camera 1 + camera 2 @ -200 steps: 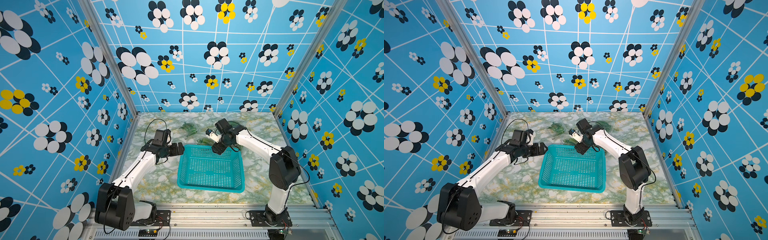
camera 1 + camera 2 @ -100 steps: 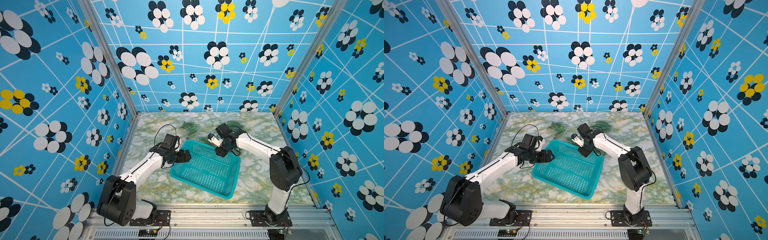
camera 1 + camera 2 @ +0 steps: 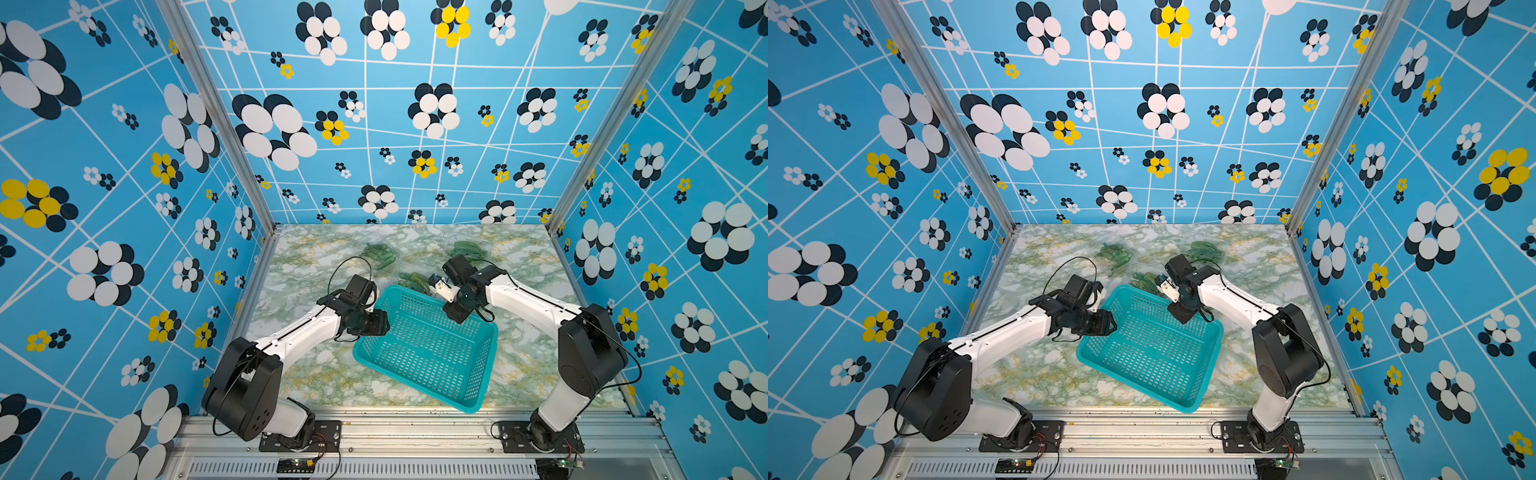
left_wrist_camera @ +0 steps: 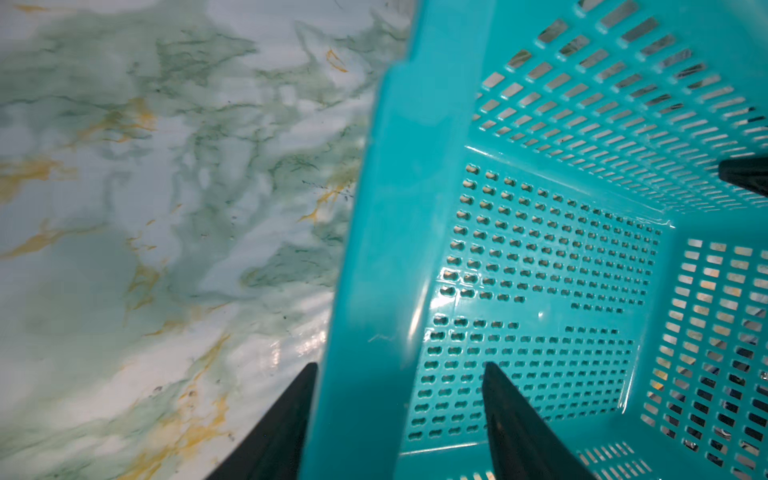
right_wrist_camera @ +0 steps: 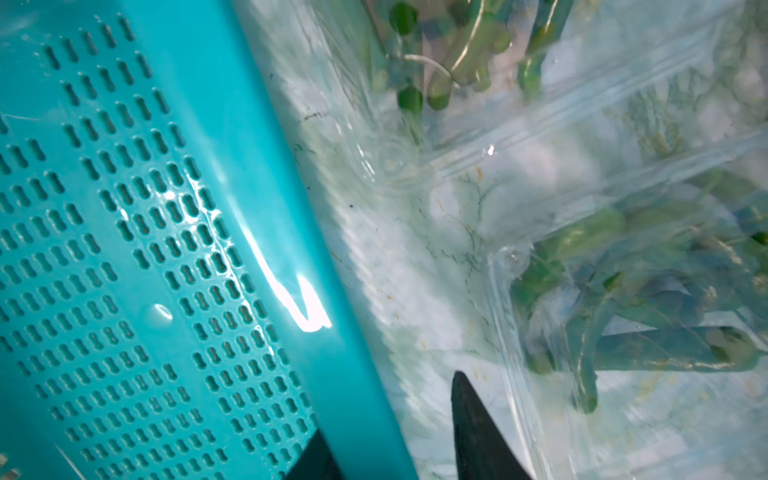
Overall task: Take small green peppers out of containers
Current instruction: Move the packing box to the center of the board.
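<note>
The left tool (image 4: pixel 399 365) straddled the teal basket (image 4: pixel 374 249) rim, jaws apart; the right tool (image 5: pixel 386 403) also, whether gripping I cannot tell.

Blurred: peppers (image 5: pixel 665 357) behind container (image 5: pixel 515 266) plastic. Cut off: left pincer (image 4: pixel 401 365), right pincer (image 5: pixel 386 403) contact with basket (image 4: pixel 395 208) wall.

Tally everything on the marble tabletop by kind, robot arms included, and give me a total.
Teal basket: 1
Clear containers of green peppers: 3 in view, all beyond the basket
Robot arms: 2
Total: 6
</note>
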Controlling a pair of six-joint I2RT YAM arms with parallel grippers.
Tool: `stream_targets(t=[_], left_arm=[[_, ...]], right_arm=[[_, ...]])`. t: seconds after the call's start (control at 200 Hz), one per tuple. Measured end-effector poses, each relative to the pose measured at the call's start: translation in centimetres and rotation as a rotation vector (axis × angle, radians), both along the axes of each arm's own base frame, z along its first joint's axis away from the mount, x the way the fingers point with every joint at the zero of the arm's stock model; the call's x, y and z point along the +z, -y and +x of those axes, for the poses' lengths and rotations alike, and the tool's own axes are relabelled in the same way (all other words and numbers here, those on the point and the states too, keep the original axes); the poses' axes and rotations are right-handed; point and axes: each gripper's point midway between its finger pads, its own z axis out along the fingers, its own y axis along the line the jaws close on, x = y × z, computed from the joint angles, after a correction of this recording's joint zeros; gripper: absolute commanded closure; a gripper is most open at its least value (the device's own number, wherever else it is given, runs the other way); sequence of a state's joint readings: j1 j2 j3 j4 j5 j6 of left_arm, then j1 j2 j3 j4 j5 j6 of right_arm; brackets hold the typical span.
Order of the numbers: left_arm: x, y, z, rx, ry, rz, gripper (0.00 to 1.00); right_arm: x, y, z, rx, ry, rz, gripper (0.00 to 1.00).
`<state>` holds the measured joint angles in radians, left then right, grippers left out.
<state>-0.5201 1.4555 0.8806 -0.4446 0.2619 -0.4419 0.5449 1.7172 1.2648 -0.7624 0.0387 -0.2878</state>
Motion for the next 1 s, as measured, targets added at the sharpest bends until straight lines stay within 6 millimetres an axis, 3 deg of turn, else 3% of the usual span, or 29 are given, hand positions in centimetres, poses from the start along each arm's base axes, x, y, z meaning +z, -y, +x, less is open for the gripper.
stream_targets(t=[0.265,0.375,0.615,0.705,0.874,0.999], left_arm=[[-0.3,4.0,-1.0,-0.055,-0.034,-0.031,0.54],[-0.6,5.0,-1.1,-0.054,-0.053,-0.049,0.63],[-0.4,7.9,-0.2,-0.018,-0.069,-0.124,0.66],[-0.5,9.4,0.4,-0.004,-0.075,-0.160,0.68],[-0.2,12.1,1.4,0.007,-0.075,-0.220,0.72],[-0.1,13.8,2.0,0.026,-0.070,-0.250,0.70]], right_arm=[[1.6,3.1,1.4,-0.122,0.059,0.013,0.40],[3.1,3.5,2.2,-0.146,0.117,0.037,0.38],[4.4,5.3,3.8,-0.220,0.198,0.022,0.28],[5.9,6.0,4.3,-0.266,0.263,0.037,0.26],[9.1,7.0,4.1,-0.342,0.353,0.091,0.24],[9.7,7.7,3.7,-0.425,0.361,0.105,0.24]])
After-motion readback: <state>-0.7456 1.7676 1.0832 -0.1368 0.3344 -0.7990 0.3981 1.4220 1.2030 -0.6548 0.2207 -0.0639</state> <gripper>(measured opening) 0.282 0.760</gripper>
